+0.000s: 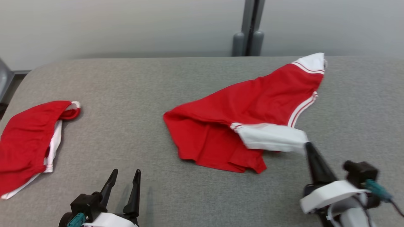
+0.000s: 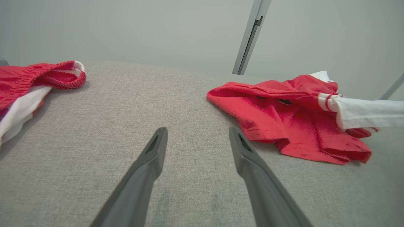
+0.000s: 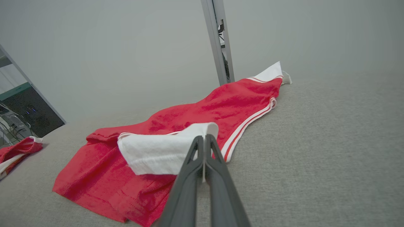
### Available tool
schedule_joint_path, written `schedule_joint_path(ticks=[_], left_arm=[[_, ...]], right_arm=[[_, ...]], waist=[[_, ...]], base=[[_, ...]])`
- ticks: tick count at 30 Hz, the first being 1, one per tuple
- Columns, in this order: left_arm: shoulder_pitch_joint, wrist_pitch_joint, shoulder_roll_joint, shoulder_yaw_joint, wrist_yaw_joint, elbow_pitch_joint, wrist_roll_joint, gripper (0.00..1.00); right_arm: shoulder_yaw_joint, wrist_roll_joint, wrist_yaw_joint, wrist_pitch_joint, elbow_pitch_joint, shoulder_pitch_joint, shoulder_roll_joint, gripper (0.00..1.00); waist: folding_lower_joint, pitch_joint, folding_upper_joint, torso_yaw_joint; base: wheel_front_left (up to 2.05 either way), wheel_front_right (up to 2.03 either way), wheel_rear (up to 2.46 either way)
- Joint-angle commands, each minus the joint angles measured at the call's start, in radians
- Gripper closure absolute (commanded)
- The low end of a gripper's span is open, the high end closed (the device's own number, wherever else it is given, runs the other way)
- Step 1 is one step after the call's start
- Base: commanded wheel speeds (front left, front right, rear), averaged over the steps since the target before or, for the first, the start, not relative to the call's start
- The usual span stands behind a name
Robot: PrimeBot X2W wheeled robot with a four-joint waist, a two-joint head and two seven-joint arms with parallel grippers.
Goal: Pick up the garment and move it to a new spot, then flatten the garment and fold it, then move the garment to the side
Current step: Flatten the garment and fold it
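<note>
A red garment [image 1: 240, 110] with white sleeves and striped trim lies crumpled on the grey table, right of centre. My right gripper [image 1: 306, 145] is shut on the edge of its near white sleeve [image 1: 273, 138], lifting that sleeve a little off the red cloth. From the right wrist, the fingers pinch the sleeve's fold [image 3: 203, 130] and the garment [image 3: 195, 119] stretches from the left away toward the back. My left gripper [image 1: 125, 172] stands open near the front edge, well left of the garment [image 2: 284, 110], with nothing between its fingers [image 2: 154, 151].
A second red and white garment [image 1: 28, 142] lies at the table's left edge, also seen as the second garment [image 2: 28, 82]. The grey padded table [image 1: 142, 88] ends at a pale wall with a grey post [image 1: 251, 28] behind it.
</note>
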Motion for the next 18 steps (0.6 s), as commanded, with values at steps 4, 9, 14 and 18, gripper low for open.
schedule_joint_path(ticks=[4, 9, 14, 18], left_arm=[[-0.003, -0.002, 0.004, -0.03, 0.001, -0.012, -0.014, 0.0], [-0.004, -0.002, 0.004, -0.072, 0.0, -0.013, -0.009, 0.0], [0.001, -0.002, 0.004, -0.106, -0.002, -0.003, -0.004, 0.0], [-0.003, -0.002, 0.003, -0.117, -0.003, 0.0, -0.006, 0.0]], right_arm=[[-0.215, -0.088, 0.0, 0.0, -0.087, 0.059, -0.056, 1.0], [-0.359, -0.157, 0.0, 0.0, -0.073, 0.083, -0.083, 1.0], [-0.429, -0.222, 0.0, 0.0, -0.042, 0.096, -0.057, 0.0], [-0.428, -0.231, 0.0, 0.0, -0.065, 0.099, -0.023, 0.0]], waist=[[0.0, -0.028, 0.0, -0.085], [0.0, -0.029, 0.0, -0.111], [0.0, -0.026, 0.0, -0.118], [0.0, -0.01, 0.0, -0.125]], base=[[0.0, 0.0, 0.0], [0.0, 0.0, 0.0], [0.0, 0.0, 0.0], [0.0, 0.0, 0.0]])
